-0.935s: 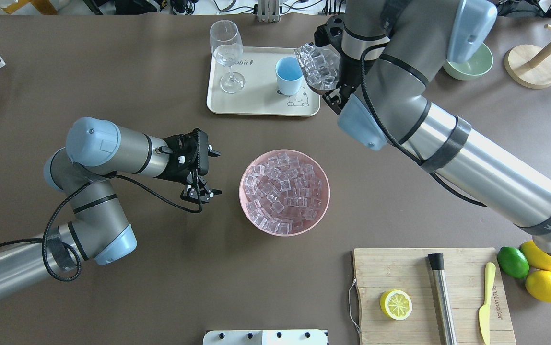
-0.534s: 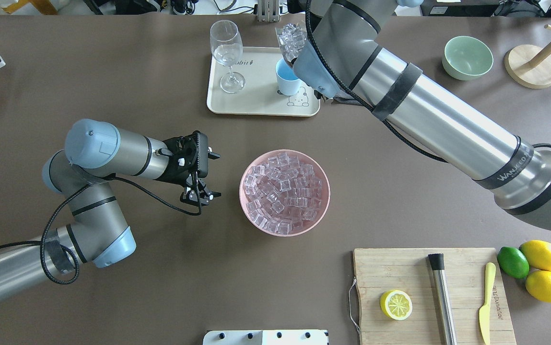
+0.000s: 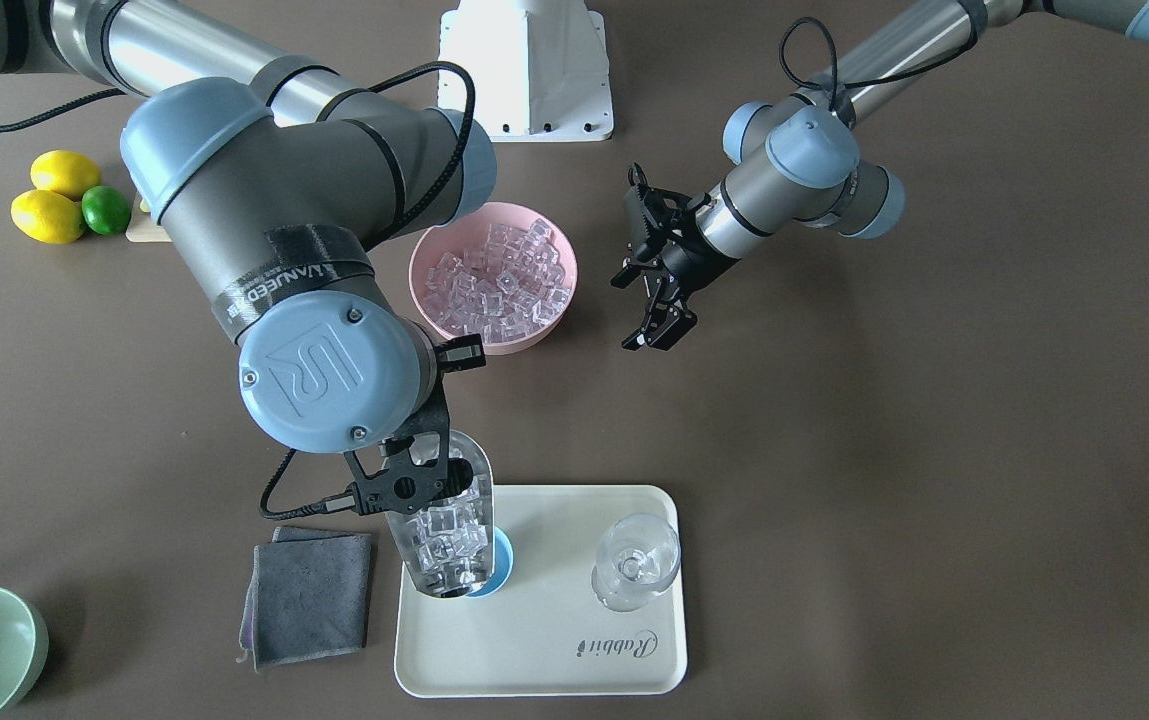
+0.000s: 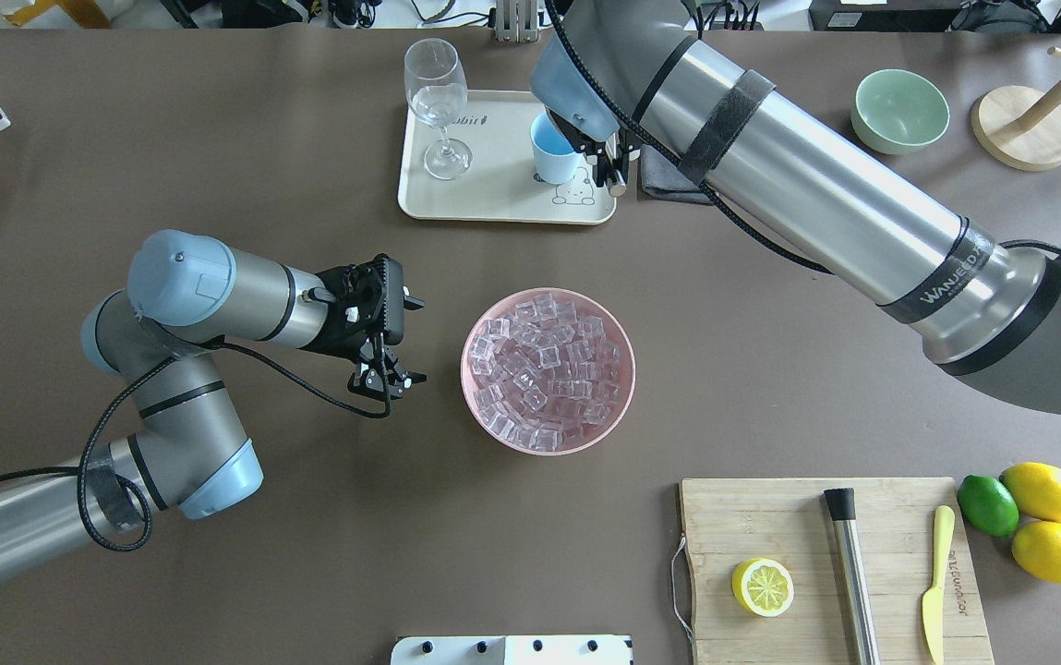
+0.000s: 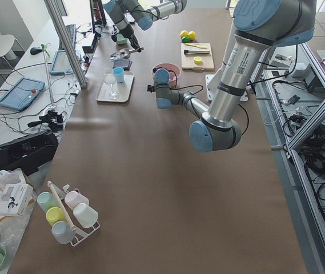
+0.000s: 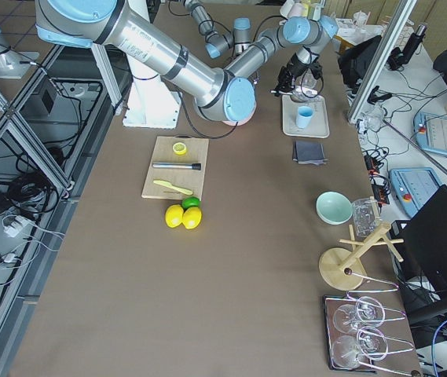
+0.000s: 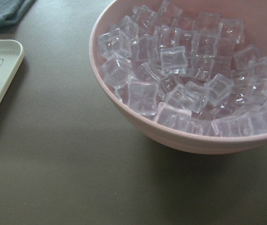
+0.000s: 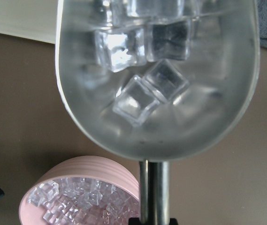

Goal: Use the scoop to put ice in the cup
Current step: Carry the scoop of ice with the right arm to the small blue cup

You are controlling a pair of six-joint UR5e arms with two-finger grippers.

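My right gripper (image 3: 404, 485) is shut on the rod handle of the steel scoop (image 3: 442, 530). The scoop is tilted mouth-down over the light-blue cup (image 3: 502, 565), which stands on the cream tray (image 3: 554, 640). Several clear ice cubes (image 8: 142, 89) lie in the scoop's trough (image 8: 217, 108). In the overhead view the arm hides the scoop, and the cup (image 4: 548, 150) shows beside it. More ice (image 4: 544, 369) fills the pink bowl (image 4: 473, 406) at mid-table. My left gripper (image 4: 389, 377) is open and empty, hovering just left of the bowl.
A stemmed glass (image 4: 438, 102) stands on the tray's left. A grey cloth (image 3: 309, 595) lies beside the tray and a pale green bowl (image 4: 899, 111) beyond it. A cutting board (image 4: 770, 526) holds a lemon half, a steel cylinder (image 4: 851, 573) and a yellow knife. Lemons and a lime (image 4: 987, 505) lie nearby.
My right arm has swung left, carrying the loaded scoop from the right of the cup to over it and tipping it down. The left arm has stayed almost still.
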